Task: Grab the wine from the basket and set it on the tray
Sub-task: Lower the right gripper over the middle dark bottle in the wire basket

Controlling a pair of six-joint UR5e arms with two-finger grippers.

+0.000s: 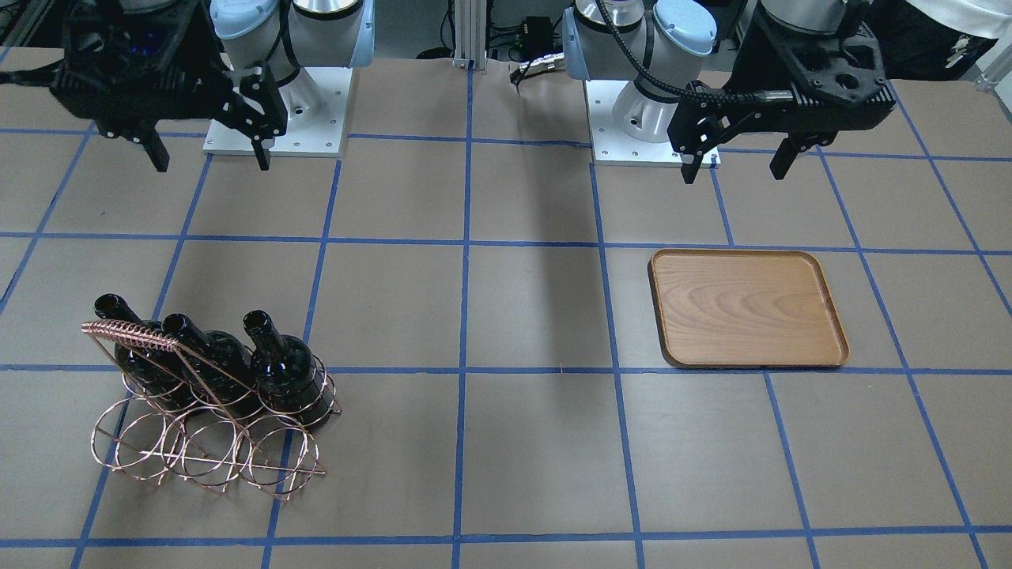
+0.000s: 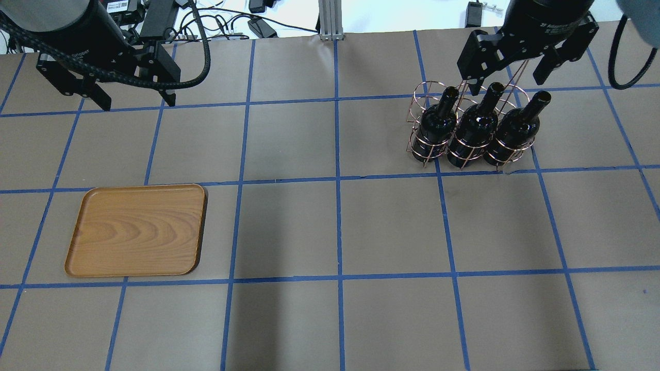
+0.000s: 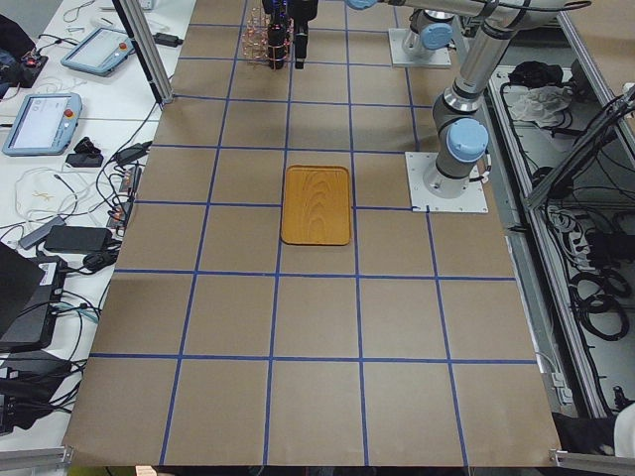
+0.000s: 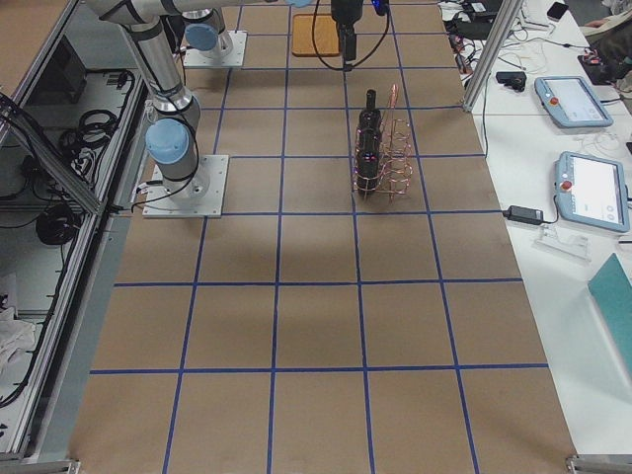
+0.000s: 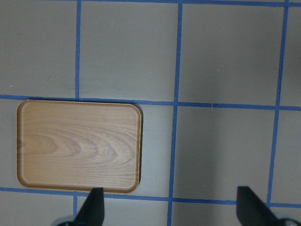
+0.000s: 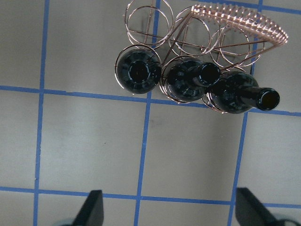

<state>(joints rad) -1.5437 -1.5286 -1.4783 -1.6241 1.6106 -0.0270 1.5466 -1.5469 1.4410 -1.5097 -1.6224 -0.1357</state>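
Three dark wine bottles (image 2: 435,123) (image 2: 477,126) (image 2: 515,131) stand in the near row of the copper wire basket (image 2: 425,95) at the far right of the overhead view. They also show in the front view (image 1: 285,371) and from above in the right wrist view (image 6: 138,70). The basket's other row of rings (image 1: 205,454) holds nothing. My right gripper (image 2: 502,77) hangs open and empty high above the basket. The wooden tray (image 2: 136,229) lies bare at the left. My left gripper (image 2: 136,103) is open and empty, high up on the tray's far side; the left wrist view shows the tray (image 5: 77,146) below it.
The table is brown paper with a blue tape grid. The two arm bases (image 1: 277,118) (image 1: 648,118) stand at the robot's edge. An aluminium post (image 2: 330,20) rises at the far edge. Tablets and cables (image 4: 583,188) lie on the side benches.
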